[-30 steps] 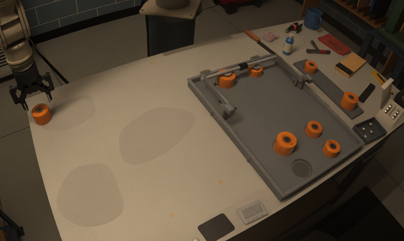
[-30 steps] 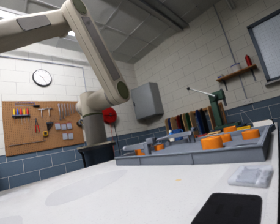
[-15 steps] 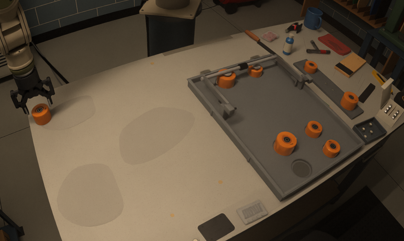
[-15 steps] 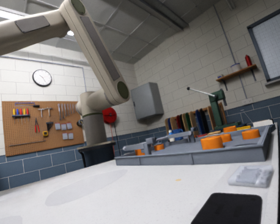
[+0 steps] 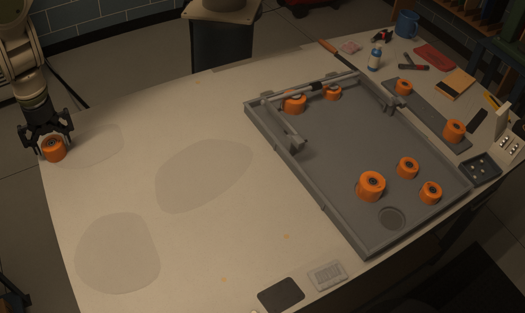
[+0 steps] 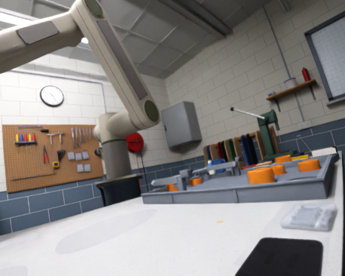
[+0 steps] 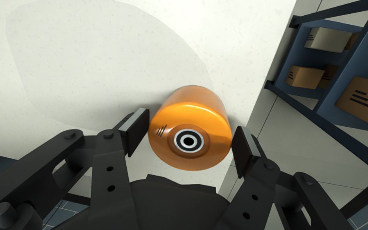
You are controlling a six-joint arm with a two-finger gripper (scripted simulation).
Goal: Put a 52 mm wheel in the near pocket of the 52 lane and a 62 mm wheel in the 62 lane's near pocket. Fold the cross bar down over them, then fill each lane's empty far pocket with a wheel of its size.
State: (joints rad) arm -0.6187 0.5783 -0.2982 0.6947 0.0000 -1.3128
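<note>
My gripper (image 5: 46, 140) (image 7: 186, 143) is open and holds nothing, its fingers standing on either side of an orange wheel (image 5: 54, 148) (image 7: 189, 128) that rests at the table's far left corner. The grey tray (image 5: 354, 155) (image 6: 245, 184) lies on the right half of the table. Its cross bar (image 5: 311, 87) lies folded down over a large wheel (image 5: 294, 102) and a small wheel (image 5: 331, 92). At the tray's other end a large wheel (image 5: 370, 186) and two small wheels (image 5: 407, 167) (image 5: 430, 192) sit near an empty round pocket (image 5: 391, 218).
The table's left edge and corner run right beside the wheel between my fingers, with floor and a blue shelf of boxes (image 7: 336, 71) beyond. Two more wheels (image 5: 403, 86) (image 5: 454, 131) stand on a plate right of the tray among tools, a mug (image 5: 407, 23) and a bottle (image 5: 374, 57).
</note>
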